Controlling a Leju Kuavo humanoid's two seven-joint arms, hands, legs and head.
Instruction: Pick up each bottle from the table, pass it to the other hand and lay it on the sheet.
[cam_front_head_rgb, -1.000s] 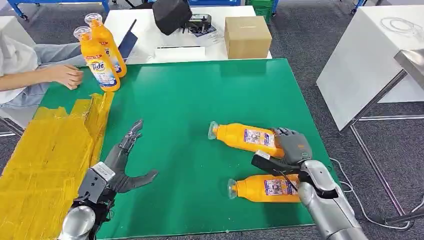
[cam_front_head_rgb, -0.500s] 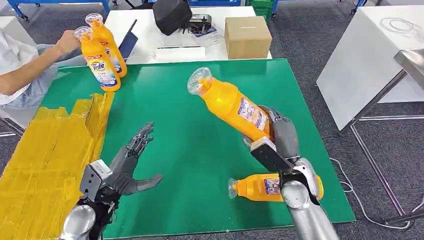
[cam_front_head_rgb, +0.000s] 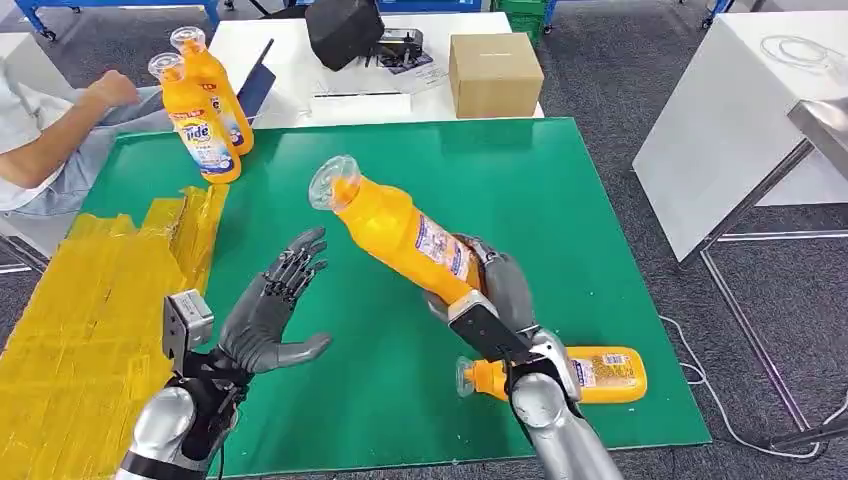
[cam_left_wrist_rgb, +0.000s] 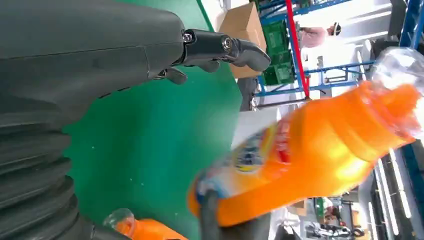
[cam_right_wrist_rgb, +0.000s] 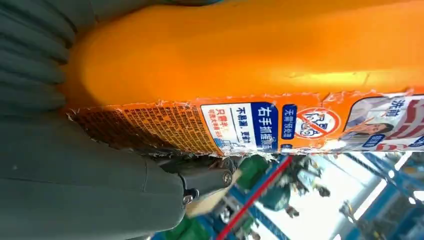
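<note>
My right hand (cam_front_head_rgb: 495, 290) grips the lower body of an orange bottle (cam_front_head_rgb: 395, 228) and holds it above the green mat, tilted with its clear cap up and to the left. The same bottle (cam_left_wrist_rgb: 310, 155) shows close in the left wrist view, and its label (cam_right_wrist_rgb: 280, 127) in the right wrist view. My left hand (cam_front_head_rgb: 270, 310) is raised with fingers spread and palm toward the bottle, a short gap away; its fingers (cam_left_wrist_rgb: 225, 47) hold nothing. A second orange bottle (cam_front_head_rgb: 590, 372) lies on the mat by my right forearm. The yellow sheet (cam_front_head_rgb: 90, 310) covers the table's left side.
Two upright orange Tide bottles (cam_front_head_rgb: 200, 110) stand at the mat's far left corner. A person's arm (cam_front_head_rgb: 60, 130) rests beside them. A cardboard box (cam_front_head_rgb: 494, 72) and a black bag (cam_front_head_rgb: 343, 30) sit on the white table behind. A white table (cam_front_head_rgb: 740, 110) stands to the right.
My right hand lifted the bottle off the mat and carried it left toward my left hand. My left hand rose. The person's hand drew back from the upright bottles.
</note>
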